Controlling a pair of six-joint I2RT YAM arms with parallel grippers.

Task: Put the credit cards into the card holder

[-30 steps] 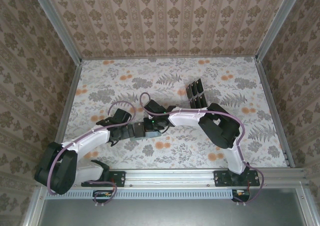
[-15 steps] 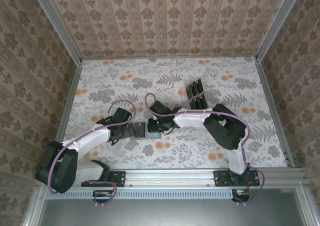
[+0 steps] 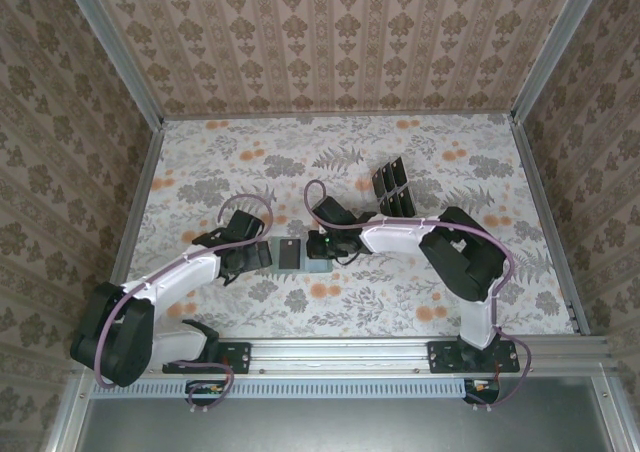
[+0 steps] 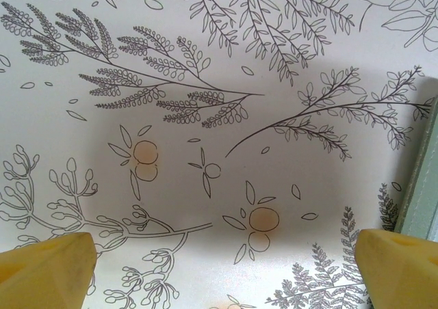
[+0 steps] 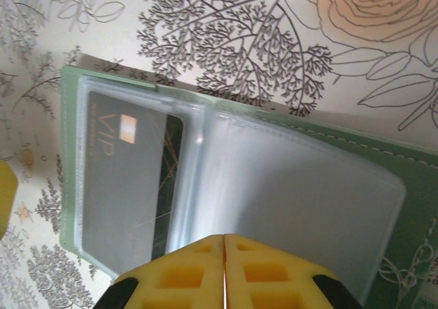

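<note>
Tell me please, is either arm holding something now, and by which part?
Left gripper: jaws open, nothing held. Right gripper: jaws shut at the edge of the open card holder; whether they pinch its clear sleeve cannot be told.

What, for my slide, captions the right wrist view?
Shut yellow end effector at open grey-green folding wallet, one glossy black card inside its clear sleeve.

The card holder (image 3: 298,256) lies open mid-frame on the table (image 3: 200,162), with the left gripper (image 3: 262,256) just left of it and the right gripper (image 3: 319,256) over its right half. One card (image 5: 126,179) sits in its left half. The other credit cards (image 3: 392,190) cluster to the upper right, well apart.
</note>
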